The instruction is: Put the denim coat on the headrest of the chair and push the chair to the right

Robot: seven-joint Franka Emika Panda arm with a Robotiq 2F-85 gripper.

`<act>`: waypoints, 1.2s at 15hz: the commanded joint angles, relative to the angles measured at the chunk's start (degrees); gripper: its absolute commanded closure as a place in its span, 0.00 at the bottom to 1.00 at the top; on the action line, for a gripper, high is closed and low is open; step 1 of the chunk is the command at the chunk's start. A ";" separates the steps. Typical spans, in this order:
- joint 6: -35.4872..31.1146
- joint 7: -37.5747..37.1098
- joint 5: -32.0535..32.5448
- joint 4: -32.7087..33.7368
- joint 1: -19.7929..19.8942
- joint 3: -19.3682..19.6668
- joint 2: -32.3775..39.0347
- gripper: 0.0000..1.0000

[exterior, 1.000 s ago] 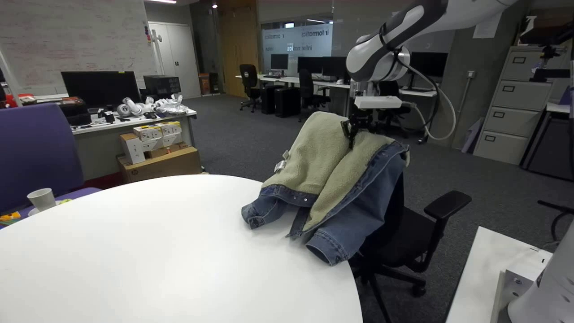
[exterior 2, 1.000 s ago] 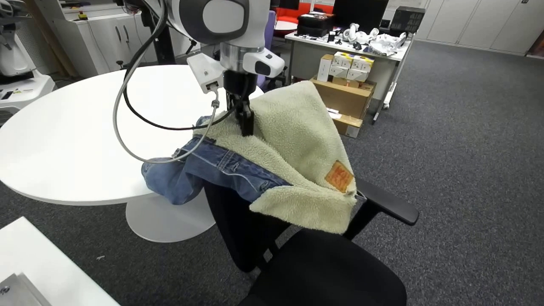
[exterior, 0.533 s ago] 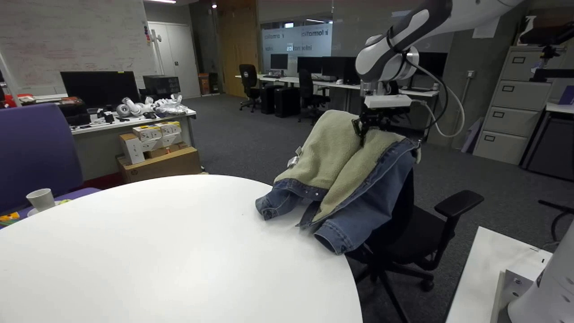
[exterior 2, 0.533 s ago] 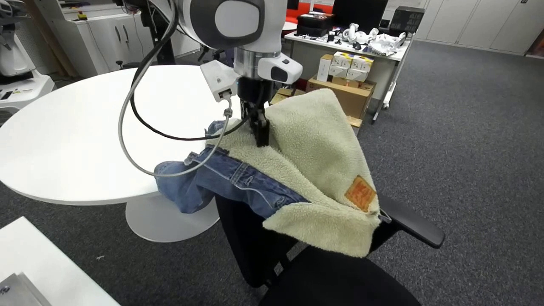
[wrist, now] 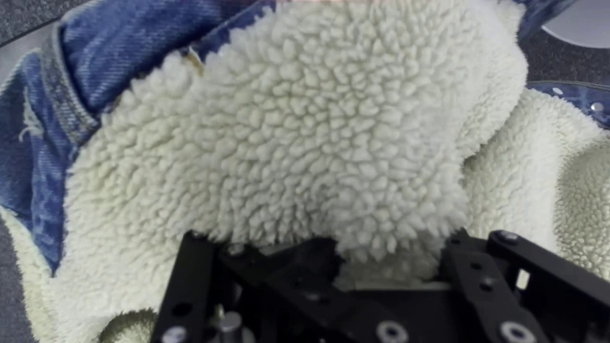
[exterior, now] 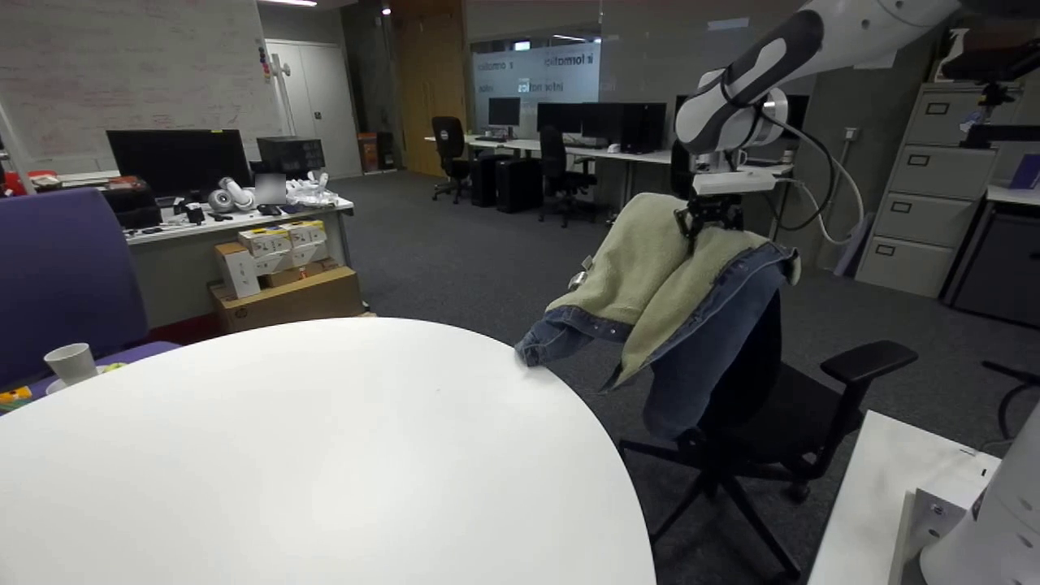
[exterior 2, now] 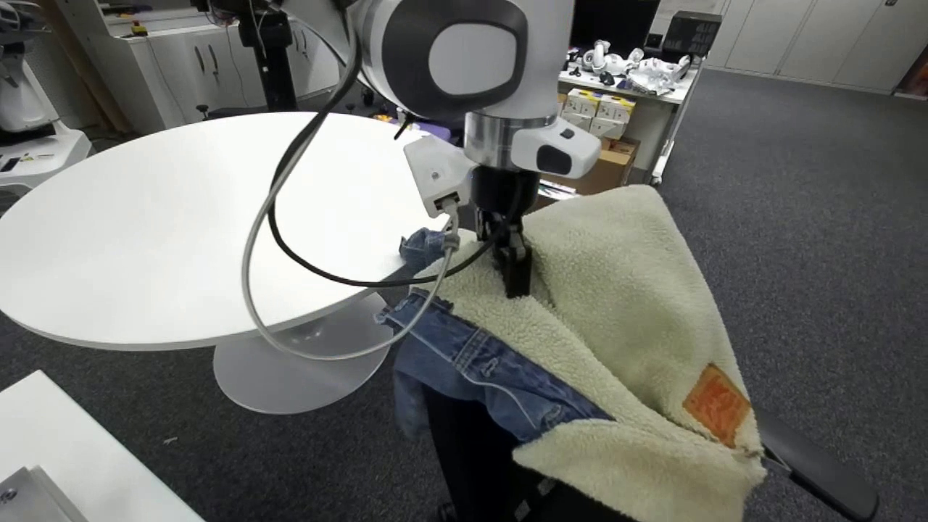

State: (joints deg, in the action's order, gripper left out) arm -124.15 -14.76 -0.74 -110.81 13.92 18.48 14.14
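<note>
1. Placement: the denim coat (exterior: 634, 284) is being carried, fleece side outward, across the top of the chair (exterior: 780, 422); the headrest is being hidden beneath it.
2. Jaws: the fleece lining (wrist: 295, 143) is being met from above by the gripper (exterior 2: 516, 284). Fleece is being seen between the jaws, but their ends are being covered by the pile; whether they are being clenched cannot be told.
3. Handling: soft, limp, bulky cloth of moderate weight is being presumed. The pile is being rated as non-slip; breakage is not being expected.
4. Hold: a thick fold above the headrest is being recommended, so that coat and chair are being driven together during the push. The loose sleeve (exterior: 682, 394) is being ruled out, since a slanting pull is being judged likely to strip the coat.
5. Caution: one cuff (exterior: 540, 349) is being suspended at the rim of the desk (exterior: 325, 455); drag is being anticipated.
</note>
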 commanded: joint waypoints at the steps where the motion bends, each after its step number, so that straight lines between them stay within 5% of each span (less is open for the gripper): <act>1: 3.14 1.68 -12.36 7.19 2.86 -3.61 5.11 0.85; 12: 5.03 10.49 -28.33 10.72 -1.92 -14.63 2.52 0.85; 15: 7.71 4.30 -17.88 11.43 -5.11 -12.98 2.47 0.85; 18: 9.81 8.38 -9.03 11.40 -6.08 -12.90 1.08 0.85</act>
State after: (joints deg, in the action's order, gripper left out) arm -118.51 -8.60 -15.95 -100.06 9.29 4.70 17.21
